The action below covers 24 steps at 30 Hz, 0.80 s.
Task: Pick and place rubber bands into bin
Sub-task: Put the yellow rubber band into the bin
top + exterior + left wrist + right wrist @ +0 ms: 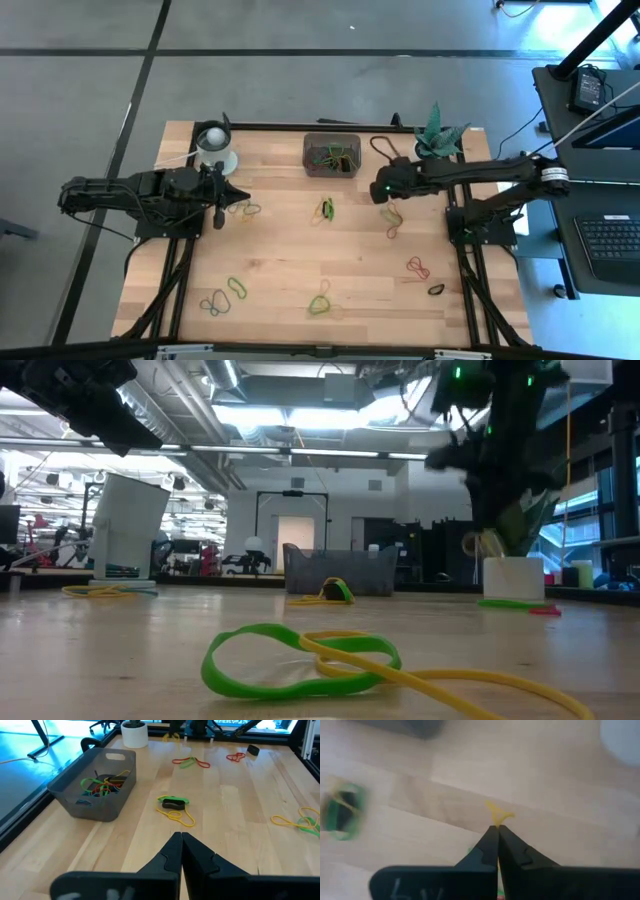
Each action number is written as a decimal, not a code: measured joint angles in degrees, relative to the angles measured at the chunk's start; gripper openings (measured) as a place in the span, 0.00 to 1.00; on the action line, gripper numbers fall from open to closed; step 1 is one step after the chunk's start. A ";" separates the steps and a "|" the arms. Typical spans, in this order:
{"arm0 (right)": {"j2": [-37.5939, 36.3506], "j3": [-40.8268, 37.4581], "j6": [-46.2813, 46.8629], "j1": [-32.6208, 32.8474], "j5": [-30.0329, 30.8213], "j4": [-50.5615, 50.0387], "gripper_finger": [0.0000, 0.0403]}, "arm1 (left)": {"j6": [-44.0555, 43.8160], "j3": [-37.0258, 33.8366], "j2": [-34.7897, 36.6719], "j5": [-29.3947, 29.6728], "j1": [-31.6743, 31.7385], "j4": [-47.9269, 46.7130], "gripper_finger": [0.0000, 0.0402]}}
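Observation:
The dark bin (332,155) stands at the table's far middle with several coloured rubber bands in it; it also shows in the left wrist view (95,785). My right gripper (378,190) hovers right of the bin, shut on a yellow rubber band (496,814). My left gripper (236,196) is shut and empty at the table's left, above a yellow band (246,209); its closed fingertips show in the left wrist view (181,836). Loose bands lie flat on the table, among them a green, yellow and black cluster (325,210). My right gripper pinches the yellow rubber band between its two fingertips. A short bit of the band (495,812) sticks out past the tips. The fingers point down toward the table. The fingers hide the rest of the band.
A white cup (215,145) stands at the far left and a white plant pot (437,135) at the far right. More bands (392,218) lie below my right gripper, at the right (417,267) and along the near side (320,303), (225,295).

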<state>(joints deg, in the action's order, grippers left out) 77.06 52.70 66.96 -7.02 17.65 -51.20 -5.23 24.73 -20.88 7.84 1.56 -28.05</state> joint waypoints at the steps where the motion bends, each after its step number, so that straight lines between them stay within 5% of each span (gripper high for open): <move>1: -0.70 1.33 0.00 0.36 0.90 -0.89 0.00 | 0.00 0.00 0.00 0.00 0.00 0.02 0.01; 10: -2.98 14.37 -3.22 1.44 2.62 -9.62 0.00 | 0.00 0.00 0.00 0.00 0.00 0.02 0.01; 24: 4.43 28.24 -23.51 -3.94 6.21 4.28 0.00 | 0.00 0.00 0.00 0.00 0.00 0.03 0.01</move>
<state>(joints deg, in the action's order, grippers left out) 81.49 80.94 43.45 -10.96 23.86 -46.92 -5.23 24.73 -20.88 7.84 1.56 -28.02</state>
